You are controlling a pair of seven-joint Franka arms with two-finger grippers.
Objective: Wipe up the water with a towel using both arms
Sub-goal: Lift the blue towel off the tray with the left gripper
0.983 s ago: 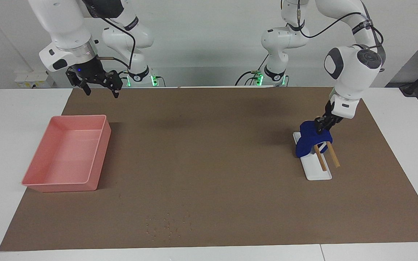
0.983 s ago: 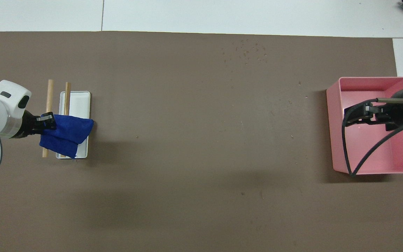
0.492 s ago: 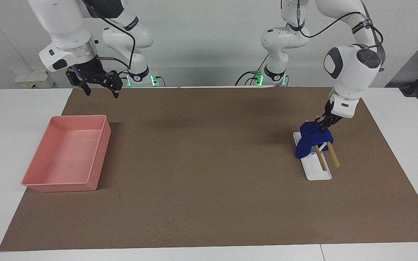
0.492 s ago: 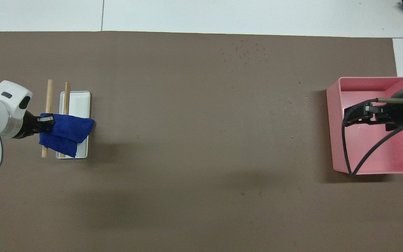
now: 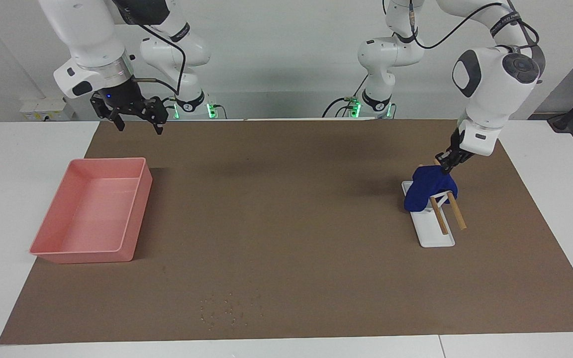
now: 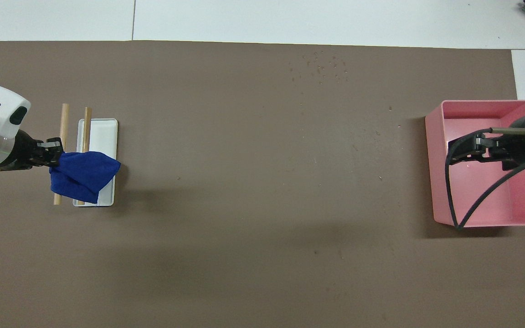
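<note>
The deep-blue towel (image 5: 428,190) (image 6: 82,175) hangs bunched over two wooden sticks (image 5: 456,211) (image 6: 64,123) that rest on a white tray (image 5: 435,236) (image 6: 103,132), at the left arm's end of the table. My left gripper (image 5: 446,165) (image 6: 55,152) is shut on the towel's upper edge and holds it lifted. Small water drops (image 5: 229,308) (image 6: 319,68) lie on the brown mat, farther from the robots than the tray. My right gripper (image 5: 137,124) (image 6: 463,152) waits open in the air over the pink bin's near end, holding nothing.
A pink bin (image 5: 92,214) (image 6: 481,164) stands at the right arm's end of the table. The brown mat (image 5: 286,199) covers most of the white tabletop.
The left gripper closed on the towel's edge, then rose, bunching the cloth upward. The right arm has not moved.
</note>
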